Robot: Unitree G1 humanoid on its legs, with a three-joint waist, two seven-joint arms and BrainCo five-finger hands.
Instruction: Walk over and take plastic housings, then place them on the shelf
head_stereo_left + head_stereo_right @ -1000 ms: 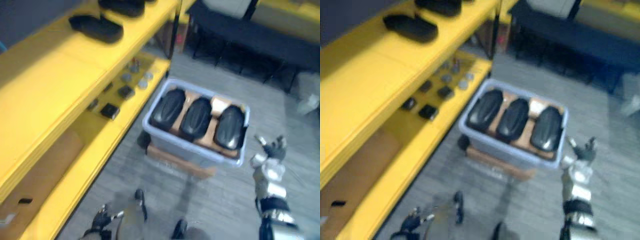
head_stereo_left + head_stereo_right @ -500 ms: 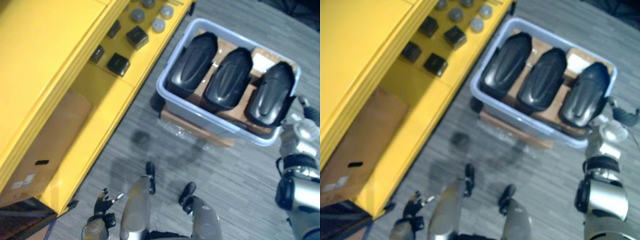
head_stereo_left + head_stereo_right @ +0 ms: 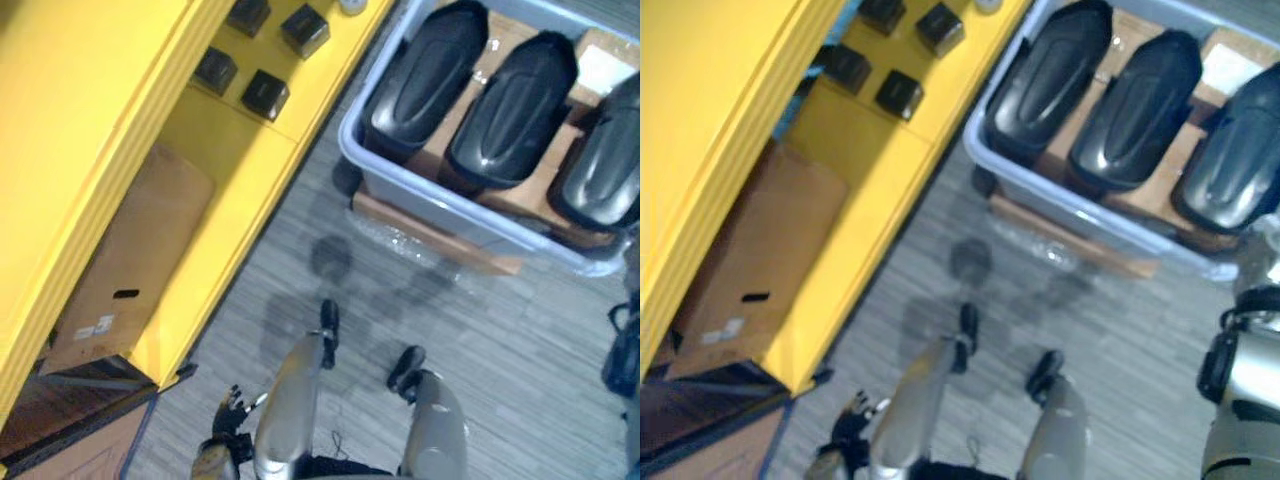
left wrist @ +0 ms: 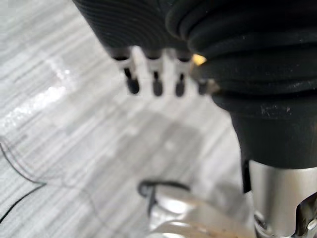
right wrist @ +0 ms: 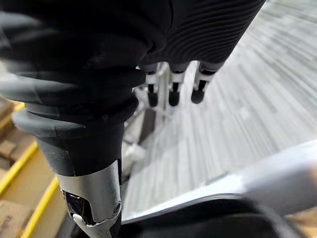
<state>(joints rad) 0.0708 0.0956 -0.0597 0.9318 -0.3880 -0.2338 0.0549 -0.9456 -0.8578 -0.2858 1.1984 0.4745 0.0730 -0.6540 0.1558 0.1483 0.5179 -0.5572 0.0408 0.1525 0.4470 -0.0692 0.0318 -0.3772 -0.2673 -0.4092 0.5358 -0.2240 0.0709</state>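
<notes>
Stock: three black plastic housings point(image 3: 515, 95) lie side by side in a grey-blue bin point(image 3: 470, 225) on the floor, each bedded on brown packing. None has been lifted out.

Orientation: the long axis of each housing runs from the bin's near wall to its far wall, leaning slightly toward the robot's right. The three lie parallel, domed side up. Which end is the narrower cannot be told with confidence.

Right hand point(image 5: 172, 94): fingers hang straight and relaxed over the bare floor, holding nothing. Its arm comes up just beside the bin's near right corner, and the outermost housing point(image 3: 605, 155) lies just past that corner, forward of the hand and slightly to its left.

Left hand point(image 3: 225, 410): hangs low, well short of the bin's near wall and off toward the shelf side. In the left wrist view its fingers are straight and empty.

Assessment: the right arm is clearly the nearer to the bin. A grasp across the short width of the outermost housing looks the most direct approach.

Destination: the yellow shelf point(image 3: 100, 120) stands just beside the bin's left end. Its lower level carries small black boxes point(image 3: 265, 93), with a cardboard box point(image 3: 130, 260) on the same level, nearer the robot.
</notes>
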